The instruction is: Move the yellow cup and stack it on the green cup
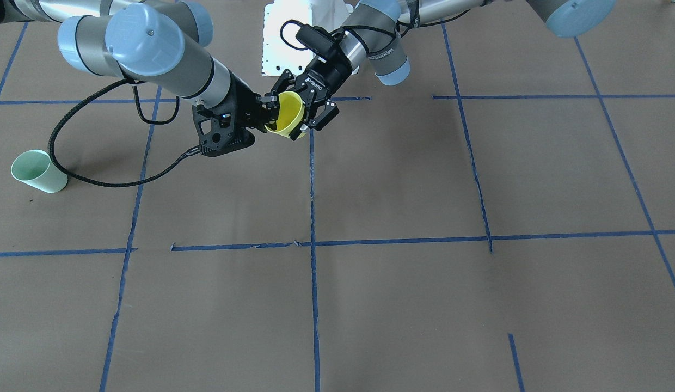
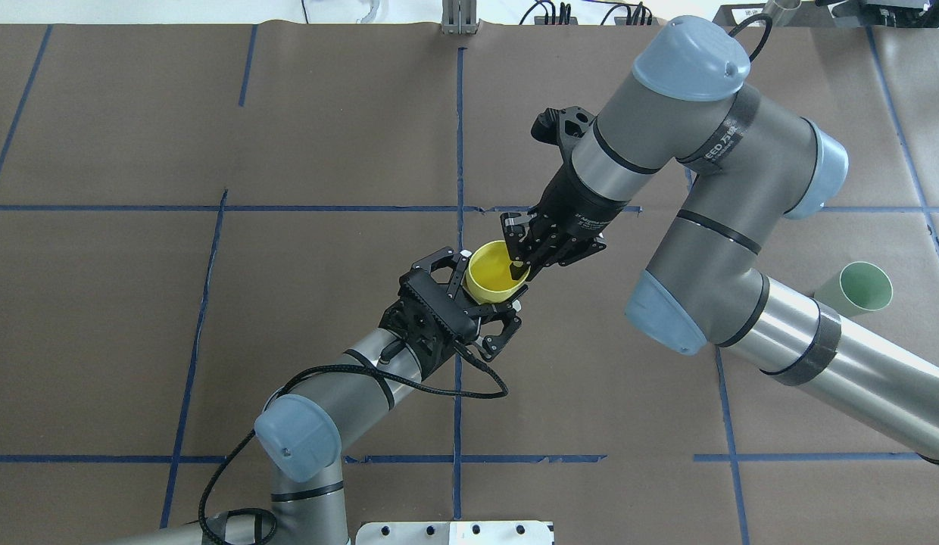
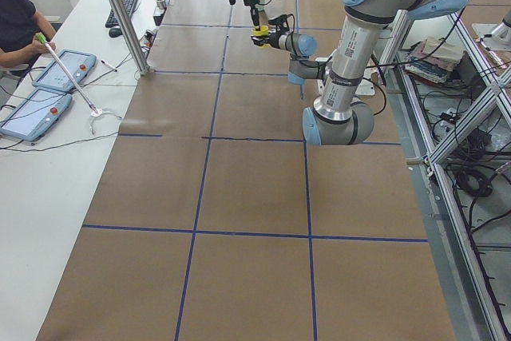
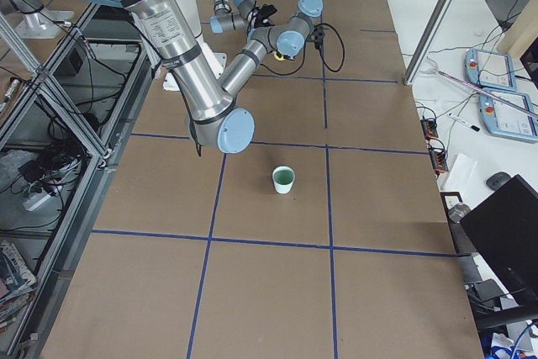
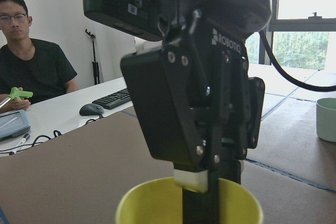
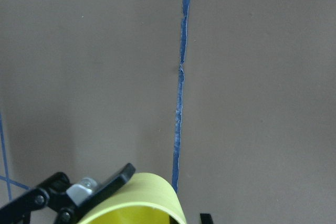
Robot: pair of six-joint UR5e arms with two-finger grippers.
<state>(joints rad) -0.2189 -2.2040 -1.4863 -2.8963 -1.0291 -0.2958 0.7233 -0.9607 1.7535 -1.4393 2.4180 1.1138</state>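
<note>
The yellow cup [image 1: 287, 115] hangs in mid-air over the table's middle, between both grippers, rim up [image 2: 494, 274]. My right gripper [image 2: 517, 263] is closing on its rim, one finger inside the cup and one outside; the left wrist view shows this grip from close up [image 5: 202, 182]. My left gripper [image 2: 489, 281] is opening to release the cup, its pads on both sides of it. The right wrist view shows the cup [image 6: 137, 203] with a left finger [image 6: 79, 196] beside it. The green cup [image 2: 856, 289] stands alone on the table on my right side [image 1: 38, 171].
Brown paper with blue tape lines covers the table [image 2: 212, 136]. A white base plate [image 1: 286, 43] lies at the robot's edge. The right arm's cable [image 1: 98, 179] loops close to the green cup. An operator [image 5: 31, 61] sits beyond the table's left end with pendants [image 3: 48, 77].
</note>
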